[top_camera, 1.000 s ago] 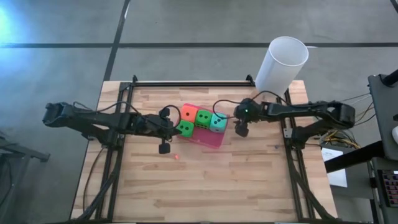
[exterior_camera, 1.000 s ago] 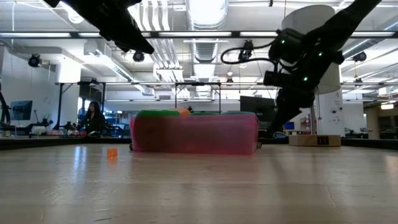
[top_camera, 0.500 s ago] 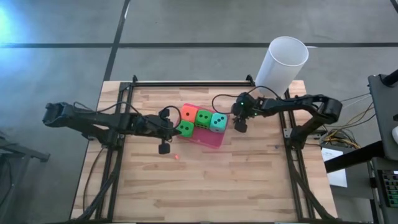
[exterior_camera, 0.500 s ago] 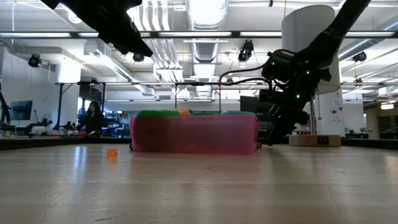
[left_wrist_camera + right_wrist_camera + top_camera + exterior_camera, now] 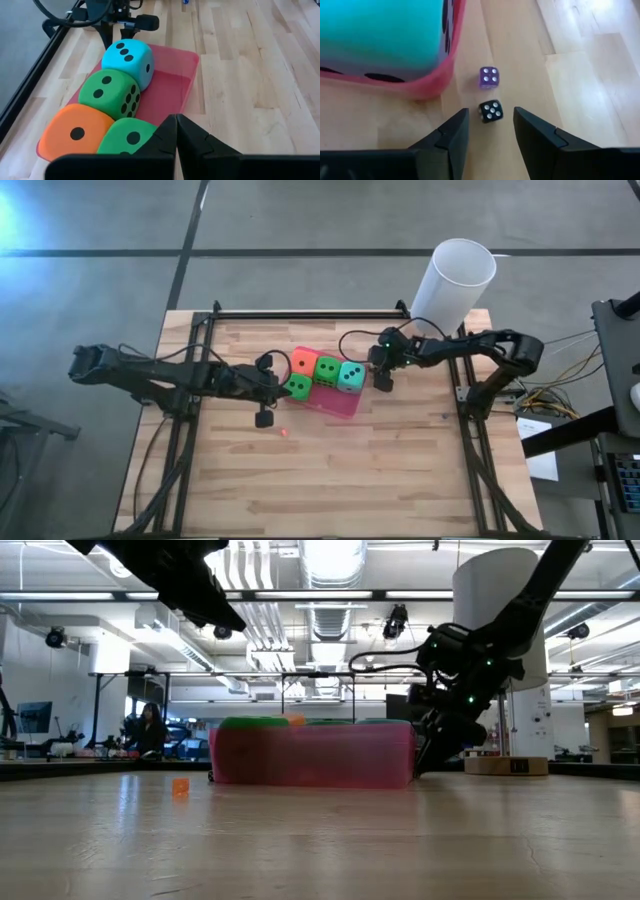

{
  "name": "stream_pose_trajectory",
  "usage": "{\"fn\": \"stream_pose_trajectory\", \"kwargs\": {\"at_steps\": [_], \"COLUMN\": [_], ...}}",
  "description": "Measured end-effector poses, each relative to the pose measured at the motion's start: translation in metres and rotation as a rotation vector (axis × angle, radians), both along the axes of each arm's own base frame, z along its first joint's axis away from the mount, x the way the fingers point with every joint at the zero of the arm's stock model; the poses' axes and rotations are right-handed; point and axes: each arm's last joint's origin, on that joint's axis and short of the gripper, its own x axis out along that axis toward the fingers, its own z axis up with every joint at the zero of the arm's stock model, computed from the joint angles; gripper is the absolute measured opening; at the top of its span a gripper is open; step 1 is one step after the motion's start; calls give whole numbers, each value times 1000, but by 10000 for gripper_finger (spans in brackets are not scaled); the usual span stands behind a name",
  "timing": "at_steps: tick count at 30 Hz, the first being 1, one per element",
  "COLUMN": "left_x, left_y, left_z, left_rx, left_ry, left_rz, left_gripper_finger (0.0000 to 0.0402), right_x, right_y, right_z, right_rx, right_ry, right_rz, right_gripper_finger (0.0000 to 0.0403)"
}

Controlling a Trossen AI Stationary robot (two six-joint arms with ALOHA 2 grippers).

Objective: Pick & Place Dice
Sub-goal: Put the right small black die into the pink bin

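Four big foam dice, orange [image 5: 304,362], green [image 5: 327,368], teal [image 5: 350,376] and green [image 5: 296,386], sit in a shallow pink tray [image 5: 340,406] at the table's middle. Just off the tray's right end two tiny dice rest on the wood, one purple [image 5: 489,77] and one black [image 5: 491,111]. My right gripper [image 5: 491,115] is low there, open, one finger on each side of the black die without touching it. My left gripper [image 5: 264,418] hangs shut and holding nothing above the table, off the tray's left end.
A tall white cylinder [image 5: 455,280] stands at the table's far right corner. A tiny orange-red die [image 5: 284,432] lies on the wood near the left gripper, also visible in the low view [image 5: 180,786]. Bare wood lies toward the near edge.
My right gripper has come down and gone toward the tray's right end, rolling a little at the wrist, and now stands just above the table there. The left arm and the foam dice have kept still.
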Motion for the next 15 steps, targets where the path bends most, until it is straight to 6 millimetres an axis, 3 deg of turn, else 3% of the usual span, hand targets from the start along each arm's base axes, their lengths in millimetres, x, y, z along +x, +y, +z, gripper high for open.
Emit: {"fn": "stream_pose_trajectory", "kwargs": {"at_steps": [15], "left_x": [0], "left_y": [0], "left_z": [0], "left_rx": [0], "left_ry": [1], "left_rz": [0], "left_gripper_finger": [10], "right_x": [7], "right_y": [-4], "right_z": [-10], "right_rx": [18], "right_ry": [9], "right_rz": [26], "right_gripper_finger": [127]}}
